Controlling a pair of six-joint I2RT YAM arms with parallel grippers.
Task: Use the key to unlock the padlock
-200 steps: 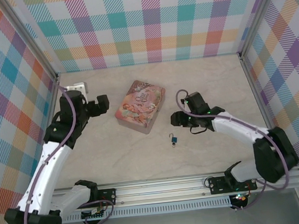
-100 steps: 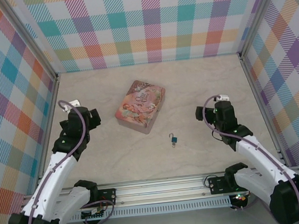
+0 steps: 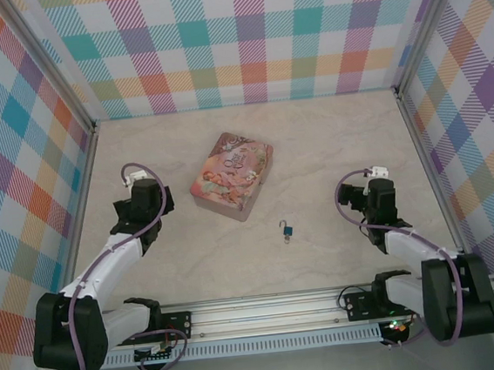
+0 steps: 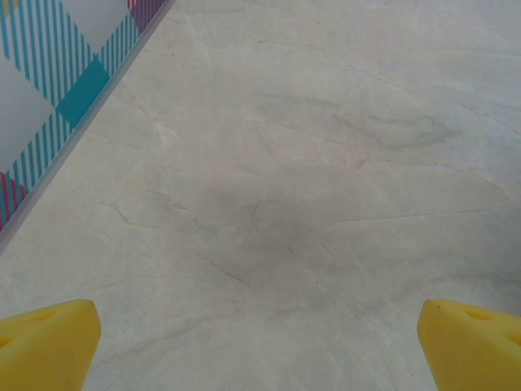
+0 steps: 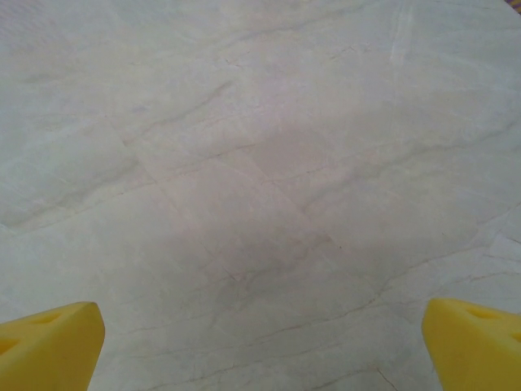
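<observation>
Both claws gape wide, empty: left gripper (image 3: 144,202) and right gripper (image 3: 367,193) flank the pink tin (image 3: 233,176). Near its front corner lies the padlock (image 3: 287,231), probably light, hard and slippery. Pinch its teal body.

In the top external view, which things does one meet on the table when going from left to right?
Left pincer → pink illustrated rectangular tin → tiny teal-blue padlock with silvery shackle → right pincer.
</observation>
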